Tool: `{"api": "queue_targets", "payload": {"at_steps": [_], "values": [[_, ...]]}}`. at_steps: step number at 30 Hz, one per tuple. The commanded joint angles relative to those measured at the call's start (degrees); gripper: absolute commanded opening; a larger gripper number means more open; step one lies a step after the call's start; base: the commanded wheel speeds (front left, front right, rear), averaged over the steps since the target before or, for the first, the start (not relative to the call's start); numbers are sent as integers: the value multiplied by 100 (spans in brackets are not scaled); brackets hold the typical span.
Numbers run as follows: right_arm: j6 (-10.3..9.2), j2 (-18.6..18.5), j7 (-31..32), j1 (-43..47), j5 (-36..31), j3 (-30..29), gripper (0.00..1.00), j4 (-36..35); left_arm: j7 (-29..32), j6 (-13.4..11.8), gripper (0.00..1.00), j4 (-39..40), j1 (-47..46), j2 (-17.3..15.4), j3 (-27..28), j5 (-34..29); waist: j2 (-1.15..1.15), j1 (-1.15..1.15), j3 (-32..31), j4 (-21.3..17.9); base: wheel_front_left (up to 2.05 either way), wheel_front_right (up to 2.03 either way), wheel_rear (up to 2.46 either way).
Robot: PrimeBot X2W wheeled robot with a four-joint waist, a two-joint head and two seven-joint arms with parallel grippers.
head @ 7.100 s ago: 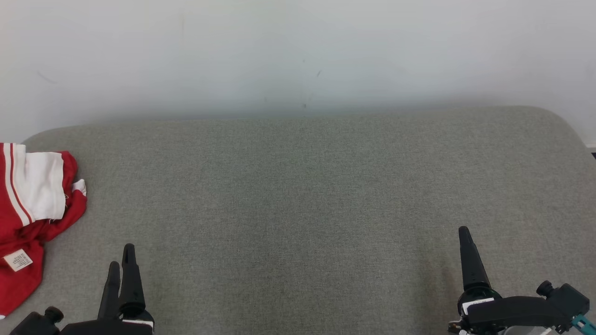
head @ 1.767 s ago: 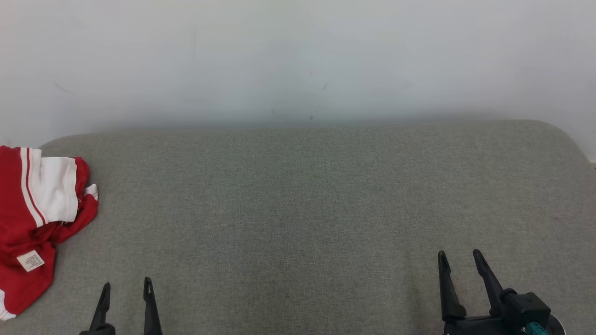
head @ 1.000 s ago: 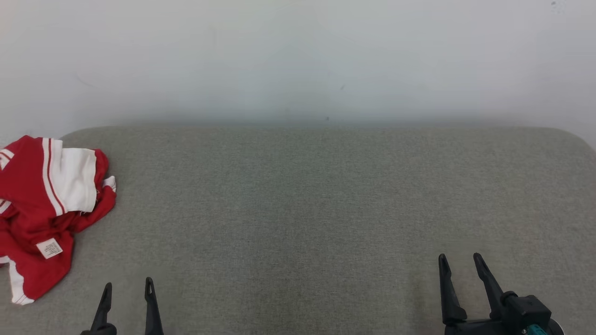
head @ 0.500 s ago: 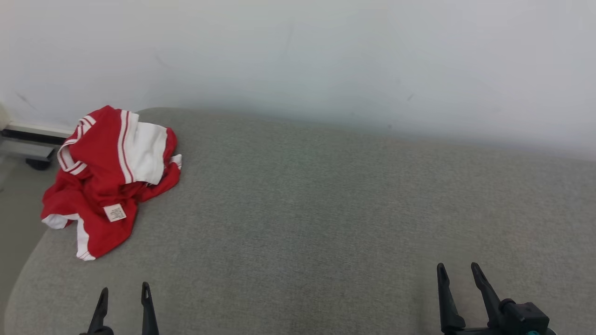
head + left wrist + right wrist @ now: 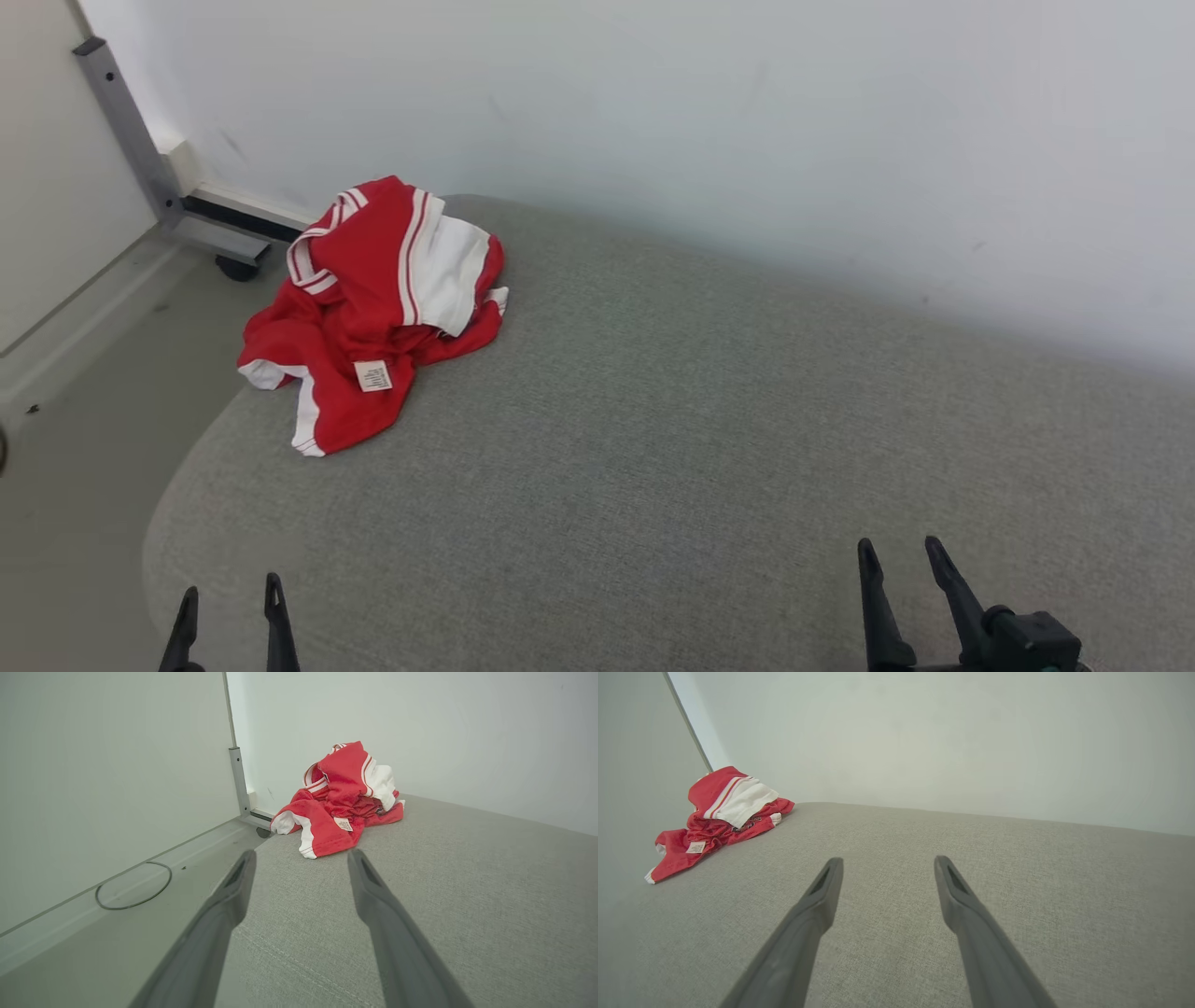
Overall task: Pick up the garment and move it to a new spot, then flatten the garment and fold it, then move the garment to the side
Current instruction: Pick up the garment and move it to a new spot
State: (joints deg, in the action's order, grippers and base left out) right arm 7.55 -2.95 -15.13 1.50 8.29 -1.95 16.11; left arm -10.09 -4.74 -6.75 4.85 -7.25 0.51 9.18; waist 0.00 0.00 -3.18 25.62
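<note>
Well, red-and-white garment point(image 5: 369, 317) lies crumpled at the far-left corner of the grey cushion point(image 5: 672, 439), long axis running from wall point(image 5: 653, 103) toward near-left edge, hem end nearest. Left gripper point(image 5: 231, 586) and right gripper point(image 5: 898, 543) spread wide, empty, well apart from it.

Left gripper point(image 5: 231, 588) and right gripper point(image 5: 899, 544) hang low, fingers point(image 5: 274, 616) spread apart, holding nothing

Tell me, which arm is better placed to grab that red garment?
Left, probably. The garment lies crumpled at the cushion's far left corner, nearly straight ahead of the open left gripper. The right gripper, also open, would have to reach across the cushion.
</note>
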Motion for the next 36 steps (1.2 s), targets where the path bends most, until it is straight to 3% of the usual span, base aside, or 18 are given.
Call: {"api": "queue_targets", "payload": {"at_steps": [1,15,21,30,36], "values": [[-12,13,-4,-70,8,57,100,11,-51,-32,100,15,97,-22,25,11,0,0,14,234,0,0,0],[-12,11,-4,-272,-23,225,100,142,-161,-312,100,232,248,52,168,127,0,0,85,285,0,0,0],[-12,12,-4,-111,-52,29,100,78,-110,-186,100,126,-188,-62,166,259,0,0,58,179,0,0,0],[-12,7,-4,-322,-298,-20,100,-24,-249,5,100,-373,-1423,-492,546,568,0,0,543,-711,0,0,0],[-12,6,3,-621,-509,-268,100,-232,-220,88,100,-677,-2358,-824,826,810,0,0,1247,-1432,0,0,0]]}}
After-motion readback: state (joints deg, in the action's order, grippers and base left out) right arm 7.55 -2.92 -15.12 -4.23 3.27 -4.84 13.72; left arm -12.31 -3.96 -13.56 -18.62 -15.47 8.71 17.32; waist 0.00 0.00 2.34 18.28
